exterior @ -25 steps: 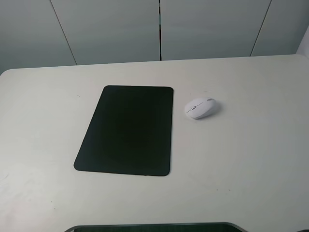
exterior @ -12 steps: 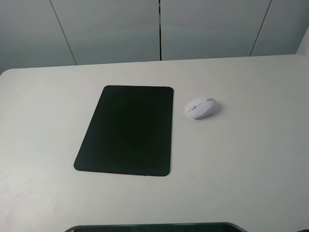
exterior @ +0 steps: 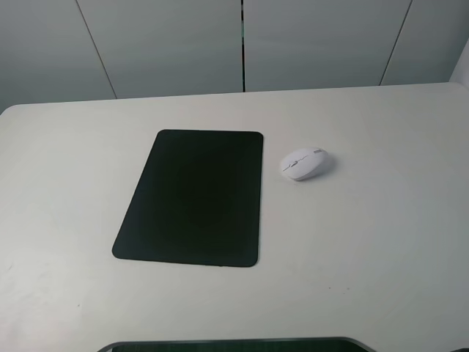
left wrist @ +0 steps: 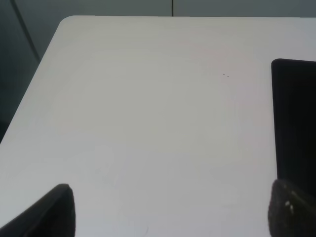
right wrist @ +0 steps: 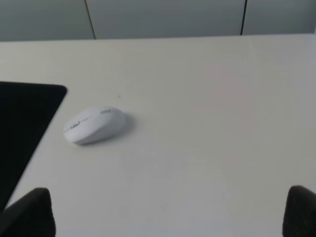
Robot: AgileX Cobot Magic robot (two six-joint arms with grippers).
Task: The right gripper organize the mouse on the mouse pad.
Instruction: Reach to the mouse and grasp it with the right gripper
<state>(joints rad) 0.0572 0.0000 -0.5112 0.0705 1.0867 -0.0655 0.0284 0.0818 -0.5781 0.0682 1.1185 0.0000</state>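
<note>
A small white mouse [right wrist: 94, 125] lies on the pale desk [exterior: 381, 242] ahead of the right claw [right wrist: 165, 217], whose black fingertips [right wrist: 29, 213] are spread wide apart. The mouse sits just beside the black mouse pad [exterior: 192, 196], by its far corner toward the desk's right edge, not touching it. The left claw [left wrist: 170, 212] is also spread wide. Grey wall panels [exterior: 161, 44] stand behind the far edge.

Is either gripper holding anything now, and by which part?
Nothing is held. The left gripper and the right gripper are open and empty; the mouse lies untouched.
</note>
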